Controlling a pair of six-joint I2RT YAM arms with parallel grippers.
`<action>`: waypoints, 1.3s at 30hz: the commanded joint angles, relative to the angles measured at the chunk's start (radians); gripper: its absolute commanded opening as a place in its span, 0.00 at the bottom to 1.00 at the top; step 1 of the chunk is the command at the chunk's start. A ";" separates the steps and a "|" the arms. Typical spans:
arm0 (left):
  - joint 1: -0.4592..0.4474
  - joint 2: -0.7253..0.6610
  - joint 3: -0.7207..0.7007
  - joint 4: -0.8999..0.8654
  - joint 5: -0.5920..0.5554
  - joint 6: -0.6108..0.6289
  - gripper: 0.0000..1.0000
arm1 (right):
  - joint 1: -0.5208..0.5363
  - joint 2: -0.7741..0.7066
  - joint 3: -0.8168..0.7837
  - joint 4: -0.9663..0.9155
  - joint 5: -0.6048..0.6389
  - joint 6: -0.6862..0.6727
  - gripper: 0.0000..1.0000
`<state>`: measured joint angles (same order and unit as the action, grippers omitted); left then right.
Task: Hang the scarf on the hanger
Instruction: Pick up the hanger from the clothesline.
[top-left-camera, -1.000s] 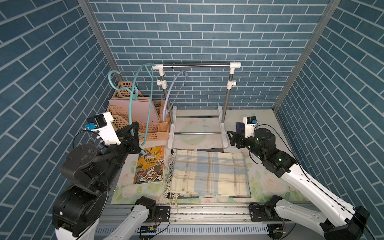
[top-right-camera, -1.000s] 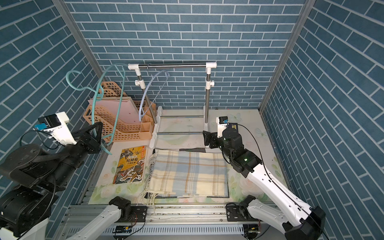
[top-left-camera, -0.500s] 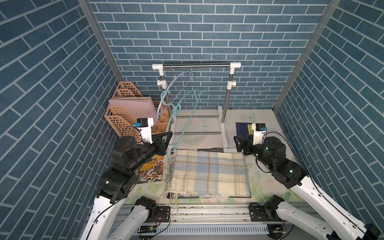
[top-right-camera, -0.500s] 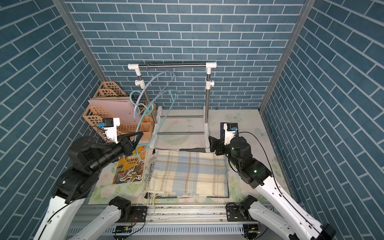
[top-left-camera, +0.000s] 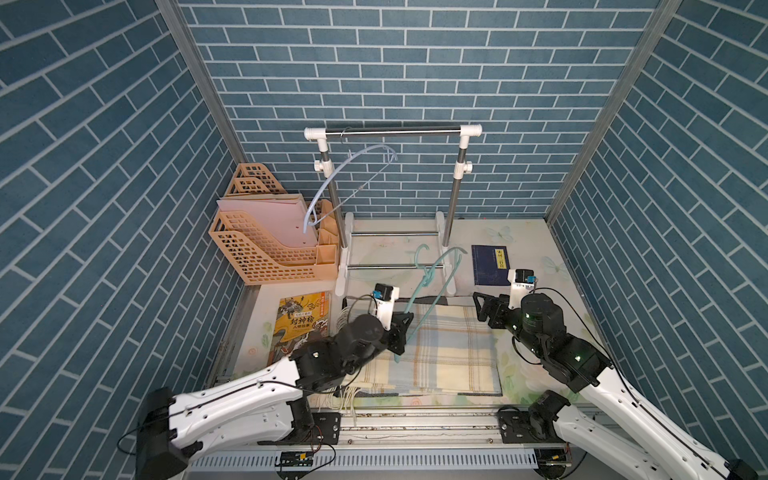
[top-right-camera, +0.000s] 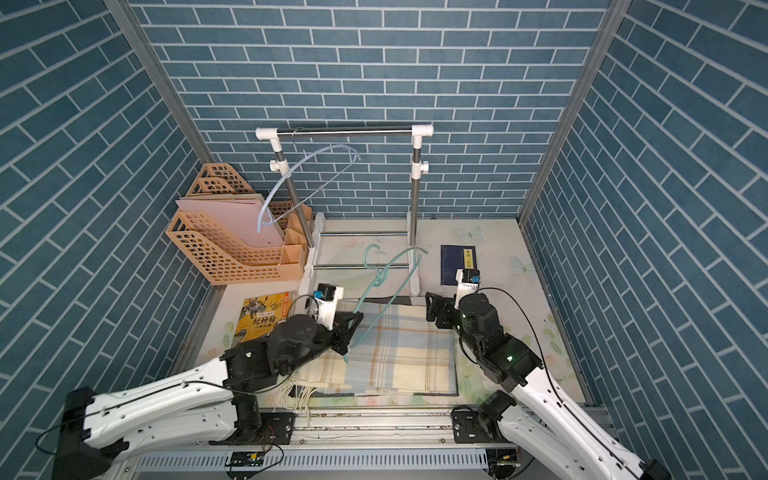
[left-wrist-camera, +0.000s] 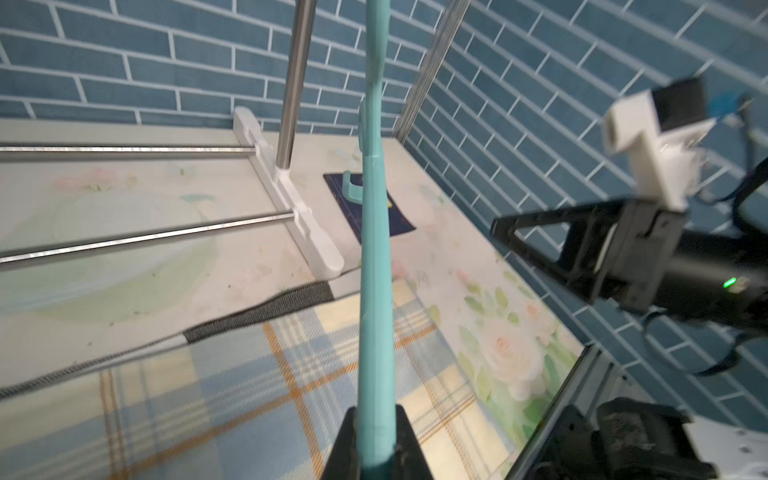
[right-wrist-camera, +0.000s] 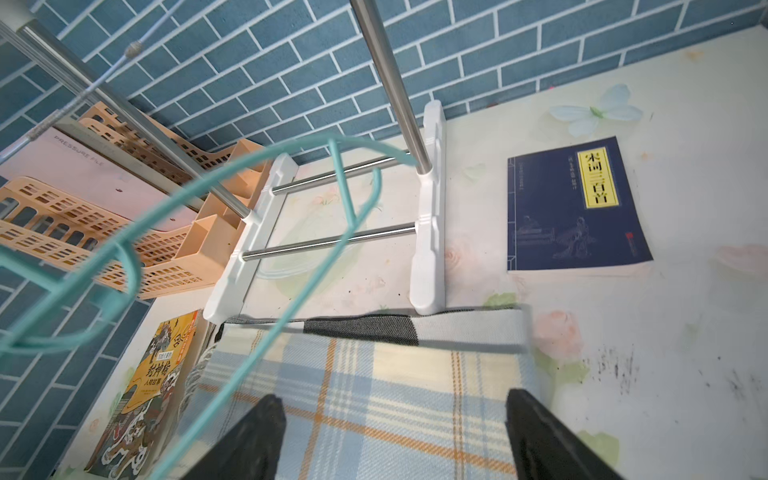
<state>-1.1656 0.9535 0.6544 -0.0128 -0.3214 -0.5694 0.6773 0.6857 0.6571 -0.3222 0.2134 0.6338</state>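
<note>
Compared with one second earlier, the left arm has come away from the far-left corner, where it held the teal hanger (top-left-camera: 424, 278) high above the peach file organizer (top-left-camera: 266, 249), and now reaches low across the left part of the scarf (top-left-camera: 449, 353). The left gripper (left-wrist-camera: 376, 436) stays clenched on one end of the hanger. From there the hanger slopes up and away over the scarf's far edge, with its hook toward the base of the clothes rack (top-left-camera: 395, 131). The right arm has drawn back slightly toward the near right, so the dark blue book (top-left-camera: 490, 266), which it partly hid earlier, is now fully exposed. The right gripper (top-left-camera: 478, 307) remains released, its jaws spread wide and empty, poised just beside the scarf's far right corner. The scarf has not moved, and the pale blue hanger (top-left-camera: 353, 162) is still hooked on the rack's top rail. The scarf lies flat on the floral table mat between the two arms, just near of the rack base. The yellow-covered book (top-left-camera: 301, 328) is immediately to its left. The scarf is folded into a neat rectangle of several layers. Its plaid shows cream and light blue blocks crossed by thin orange and white lines. A dark grey-black woven band runs along the far edge, and pale fringe strands trail off the left side near the front corner. No part of the scarf is on the hanger.
</note>
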 joint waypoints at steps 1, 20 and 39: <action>-0.064 0.029 -0.075 0.237 -0.293 -0.063 0.00 | -0.004 -0.046 -0.023 0.035 0.008 0.109 0.87; -0.405 0.363 -0.141 0.354 -0.704 -0.433 0.00 | -0.001 0.051 -0.339 0.509 -0.264 0.404 0.80; -0.403 0.586 -0.096 0.347 -0.672 -0.446 0.00 | 0.055 0.308 -0.290 0.869 -0.366 0.477 0.77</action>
<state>-1.5631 1.5269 0.5465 0.3283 -0.9794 -1.0275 0.7284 0.9524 0.3180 0.4667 -0.1299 1.0718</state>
